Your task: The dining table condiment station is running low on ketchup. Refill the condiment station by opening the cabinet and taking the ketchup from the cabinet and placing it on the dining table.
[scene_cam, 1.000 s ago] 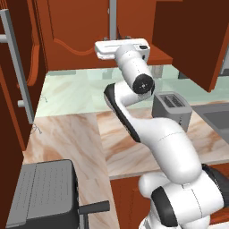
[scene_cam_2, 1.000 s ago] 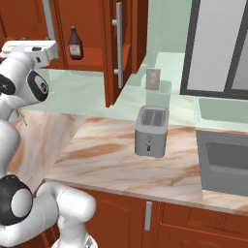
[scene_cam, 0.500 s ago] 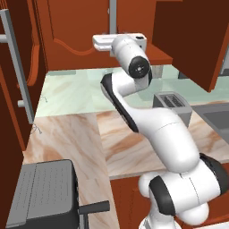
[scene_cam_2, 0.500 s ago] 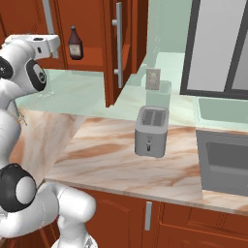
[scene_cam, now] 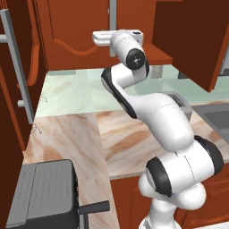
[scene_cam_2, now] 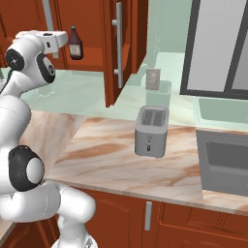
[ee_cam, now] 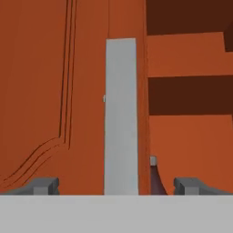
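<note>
We hold our gripper wide open and empty, its fingertips straddling the silver bar handle of the closed cabinet door, likely lining up to pull it open. Just past that handle, inside the cabinet, the ketchup stands upright on the shelf. Below the cabinet, the toaster sits well clear on the counter.
</note>
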### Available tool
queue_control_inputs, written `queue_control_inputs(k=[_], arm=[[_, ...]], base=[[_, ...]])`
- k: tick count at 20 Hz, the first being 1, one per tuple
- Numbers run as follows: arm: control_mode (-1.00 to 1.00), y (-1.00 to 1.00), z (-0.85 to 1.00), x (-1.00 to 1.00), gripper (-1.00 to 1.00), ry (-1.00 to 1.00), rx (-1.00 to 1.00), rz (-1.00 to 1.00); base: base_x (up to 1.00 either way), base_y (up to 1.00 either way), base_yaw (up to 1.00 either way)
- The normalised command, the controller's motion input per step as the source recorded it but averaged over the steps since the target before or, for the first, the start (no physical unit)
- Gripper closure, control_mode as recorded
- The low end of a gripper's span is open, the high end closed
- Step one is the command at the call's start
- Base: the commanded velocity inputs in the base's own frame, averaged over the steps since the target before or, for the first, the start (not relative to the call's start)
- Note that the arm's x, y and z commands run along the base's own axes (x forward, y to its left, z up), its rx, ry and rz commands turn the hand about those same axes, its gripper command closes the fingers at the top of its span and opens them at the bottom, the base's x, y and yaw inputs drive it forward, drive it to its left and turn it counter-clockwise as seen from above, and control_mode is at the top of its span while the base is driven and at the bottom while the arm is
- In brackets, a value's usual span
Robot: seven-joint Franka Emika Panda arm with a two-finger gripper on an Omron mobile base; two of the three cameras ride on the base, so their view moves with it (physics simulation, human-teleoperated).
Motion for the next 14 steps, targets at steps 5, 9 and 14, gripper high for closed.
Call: queue_control_inputs(k=[5,9,14], arm=[[-1.0,0.02,-0.03,0.65,-1.0,0.01,0.0,-0.02],[-1.0,0.08,-0.01,0.55,-1.0,0.0,0.0,-0.03],[-1.0,0.1,-0.06,0.43,1.0,0.03,0.0,-0.04]], base=[[0.0,0.0,0.0],[0.0,0.0,0.0],[0.0,0.0,0.0]])
